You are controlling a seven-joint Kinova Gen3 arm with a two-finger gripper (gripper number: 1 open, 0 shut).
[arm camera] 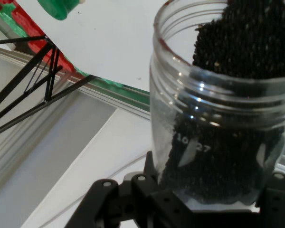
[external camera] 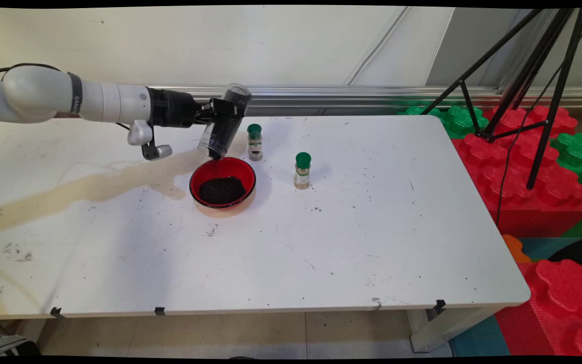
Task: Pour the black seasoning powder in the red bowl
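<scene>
Your black two-finger gripper [external camera: 223,117] is holding a clear plastic jar full of small black seeds [external camera: 224,121], with its jaws squeezing the jar's sides. The jar is tipping mouth-down over the back rim of a round red bowl [external camera: 223,183], and a thin stream of seeds is falling into the dark pile inside. In the hand view you are seeing the seeds [arm camera: 237,47] sliding toward the jar's threaded mouth.

The bowl is sitting near the middle of the white table [external camera: 372,242], a bit to the picture's left. Just behind it, beside the jar's mouth, a small glass spice bottle with a green cap and dark filling [external camera: 254,142] is standing upright. A second green-capped spice bottle with pale filling [external camera: 302,170] is standing a little further right, apart from the bowl.

You are looking at lots of open table on the right and toward the near edge. Your arm's tan shadow [external camera: 94,187] is falling left of the bowl. Red and green foam blocks [external camera: 523,167] and a black tripod [external camera: 533,76] are sitting past the table's right edge.
</scene>
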